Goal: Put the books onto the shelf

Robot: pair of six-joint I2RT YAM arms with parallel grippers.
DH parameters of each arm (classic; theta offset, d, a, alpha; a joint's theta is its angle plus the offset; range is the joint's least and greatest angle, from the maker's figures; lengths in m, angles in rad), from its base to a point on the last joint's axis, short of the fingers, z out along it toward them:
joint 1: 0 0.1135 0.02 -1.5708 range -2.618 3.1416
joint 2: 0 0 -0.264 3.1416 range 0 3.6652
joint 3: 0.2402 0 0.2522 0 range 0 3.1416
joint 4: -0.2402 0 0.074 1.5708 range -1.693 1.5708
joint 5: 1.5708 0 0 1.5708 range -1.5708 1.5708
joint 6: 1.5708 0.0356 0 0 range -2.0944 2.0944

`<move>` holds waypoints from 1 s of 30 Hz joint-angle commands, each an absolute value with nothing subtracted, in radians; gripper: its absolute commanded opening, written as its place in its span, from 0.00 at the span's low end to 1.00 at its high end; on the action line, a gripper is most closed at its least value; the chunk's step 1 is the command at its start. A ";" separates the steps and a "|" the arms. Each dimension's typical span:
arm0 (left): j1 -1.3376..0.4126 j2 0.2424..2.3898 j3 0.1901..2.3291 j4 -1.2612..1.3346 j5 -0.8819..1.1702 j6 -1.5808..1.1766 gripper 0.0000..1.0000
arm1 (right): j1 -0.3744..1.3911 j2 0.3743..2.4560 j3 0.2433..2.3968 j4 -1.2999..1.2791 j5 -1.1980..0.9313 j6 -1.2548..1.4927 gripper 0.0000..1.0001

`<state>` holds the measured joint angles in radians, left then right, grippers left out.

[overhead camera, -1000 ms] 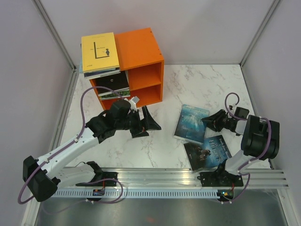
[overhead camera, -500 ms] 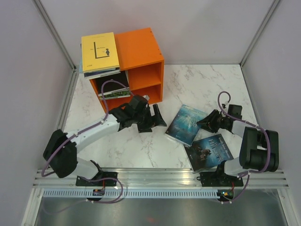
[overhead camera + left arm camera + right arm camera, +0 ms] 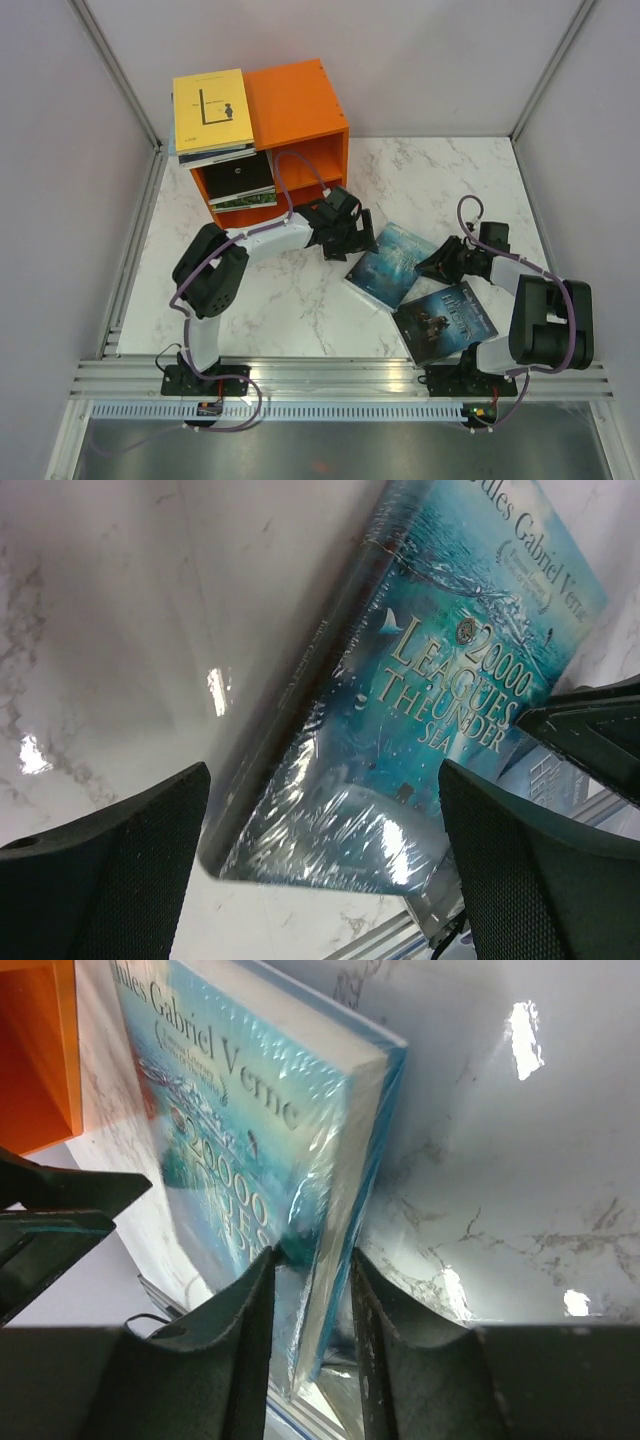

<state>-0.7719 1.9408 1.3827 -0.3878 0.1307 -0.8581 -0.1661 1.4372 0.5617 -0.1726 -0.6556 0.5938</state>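
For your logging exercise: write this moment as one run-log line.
left jaws: open, facing spine of teal book | right jaws: shut on its opposite edge | dark book: on table

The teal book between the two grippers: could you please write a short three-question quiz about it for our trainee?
1. True or false: the right gripper pinches one edge of the teal book.
2. The left gripper, facing that book, is: A) open; B) shut on it; C) shut on nothing.
3. What title is printed on its cover?
Key: 1 true; 2 A; 3 "20000 Leagues Under the Sea".
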 commanded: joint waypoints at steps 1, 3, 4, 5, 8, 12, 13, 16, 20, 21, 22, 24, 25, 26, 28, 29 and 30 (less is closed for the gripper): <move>-0.808 1.992 1.460 -0.377 0.068 -0.781 0.97 | -0.146 1.411 0.551 -0.180 -0.620 0.545 0.00; -0.819 2.031 1.473 -0.380 0.075 -0.773 0.97 | -0.141 1.410 0.537 -0.167 -0.623 0.546 0.00; -0.834 2.040 1.479 -0.385 0.077 -0.772 0.97 | -0.141 1.411 0.528 -0.161 -0.627 0.548 0.00; -0.841 2.049 1.477 -0.385 0.080 -0.772 0.97 | -0.138 1.410 0.520 -0.141 -0.635 0.552 0.00; -0.865 2.083 1.467 -0.385 0.100 -0.776 0.97 | -0.133 1.410 0.491 -0.092 -0.652 0.571 0.00; -0.891 2.098 1.445 -0.382 0.132 -0.790 0.97 | -0.129 1.410 0.454 -0.028 -0.669 0.601 0.01; -0.902 2.092 1.442 -0.380 0.135 -0.793 0.97 | -0.126 1.411 0.445 -0.019 -0.669 0.604 0.11; -0.920 2.073 1.419 -0.348 0.181 -0.816 0.96 | -0.123 1.420 0.446 -0.066 -0.647 0.581 0.46; -0.927 2.026 1.335 -0.189 0.340 -0.871 0.96 | -0.123 1.420 0.417 -0.104 -0.603 0.546 0.52; -0.927 2.019 1.291 -0.085 0.377 -0.897 0.96 | -0.123 1.425 0.407 -0.107 -0.591 0.548 0.51; -0.928 2.014 1.275 -0.051 0.412 -0.908 0.96 | -0.117 1.428 0.391 -0.098 -0.597 0.560 0.50; -0.933 2.005 1.240 0.021 0.488 -0.916 0.96 | -0.106 1.436 0.385 -0.104 -0.569 0.574 0.49; -0.937 2.002 1.227 0.038 0.503 -0.911 0.96 | -0.100 1.437 0.385 -0.104 -0.563 0.580 0.48; -0.942 2.003 1.215 0.047 0.534 -0.907 0.96 | -0.094 1.448 0.387 -0.106 -0.555 0.580 0.47; -0.956 2.003 1.174 0.098 0.574 -0.904 0.96 | -0.083 1.463 0.399 -0.113 -0.540 0.577 0.47; -0.965 1.993 1.137 0.098 0.587 -0.907 0.96 | -0.080 1.483 0.403 -0.115 -0.538 0.574 0.46; -0.985 1.985 1.120 0.098 0.588 -0.907 0.96 | -0.078 1.494 0.411 -0.117 -0.537 0.571 0.46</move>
